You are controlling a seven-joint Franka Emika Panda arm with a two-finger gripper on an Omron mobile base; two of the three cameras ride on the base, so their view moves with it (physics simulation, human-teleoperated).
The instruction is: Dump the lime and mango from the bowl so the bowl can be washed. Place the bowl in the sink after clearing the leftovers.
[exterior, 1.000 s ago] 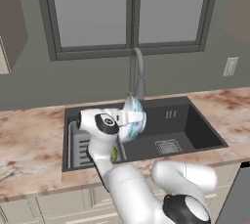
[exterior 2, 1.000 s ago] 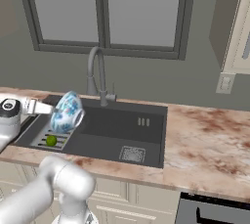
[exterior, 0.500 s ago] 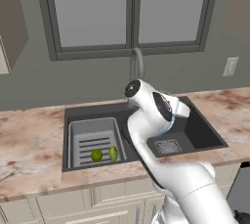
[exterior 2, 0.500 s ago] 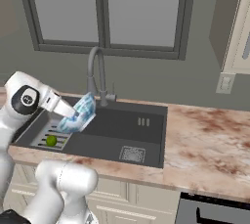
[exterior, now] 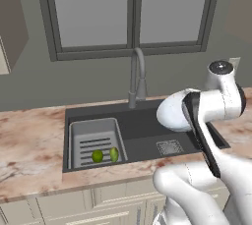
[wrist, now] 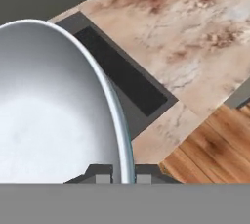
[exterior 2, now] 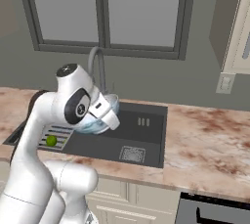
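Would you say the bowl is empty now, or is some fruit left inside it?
Empty. The hand view shows the bowl's bare white inside, pinched at its rim by the hand. The lime and mango lie on the sink's tray.

The shallow white bowl with pale bluish rim is cut off at the hand view's left edge, and the white arm hides part of it in the right base view.

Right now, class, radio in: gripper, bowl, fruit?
Gripper shut on shallow white bowl, held above dark sink. Lime, mango in slotted tray.
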